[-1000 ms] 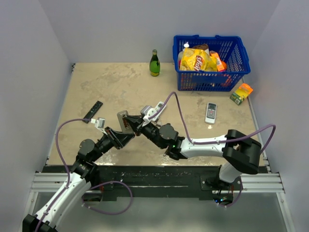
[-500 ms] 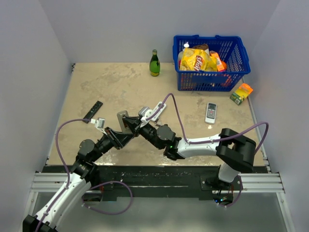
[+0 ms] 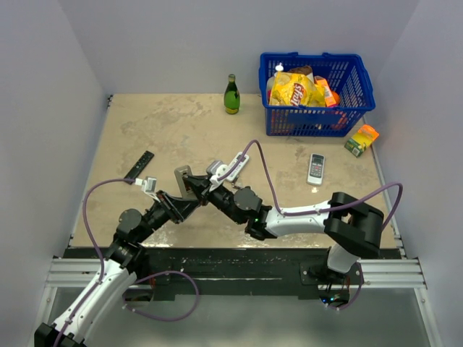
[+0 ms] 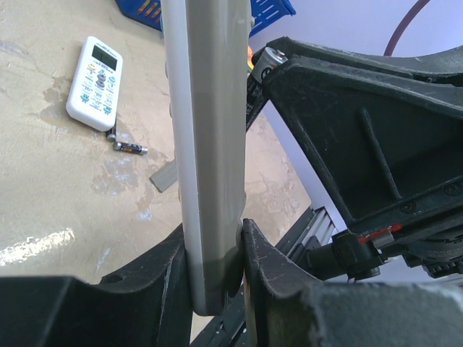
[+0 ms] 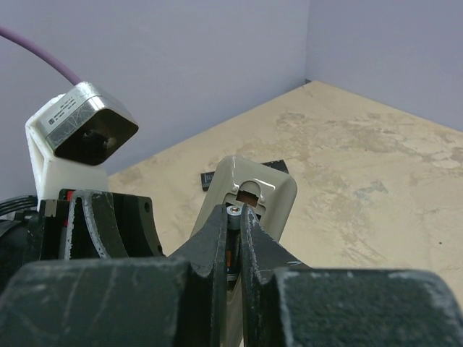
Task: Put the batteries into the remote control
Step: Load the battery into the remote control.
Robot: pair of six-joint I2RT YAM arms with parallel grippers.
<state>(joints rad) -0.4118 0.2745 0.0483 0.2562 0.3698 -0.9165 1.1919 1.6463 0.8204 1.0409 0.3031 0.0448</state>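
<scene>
Left fingers clamped on one end of the remote control. It sticks straight out from them, off the surface, narrow side edge toward my left wrist cam.

Right fingers pinched tight on one battery, metal end cap showing. On the right wrist cam the battery sits right at the open bay in the remote's free end. Can't tell if it's touching the bay.

Both sets of fingers meet nose to nose over the near-centre of the surface.

Just beyond:
- a white remote lying face up
- two loose batteries at its near corner
- a small flat grey piece beside those

Left of centre: long flat black strip.

Right: second white remote, well apart from the rest.

Far edge:
- green bottle, upright
- blue basket full of snack bags
- small orange-green box just beside the basket's right front corner
</scene>
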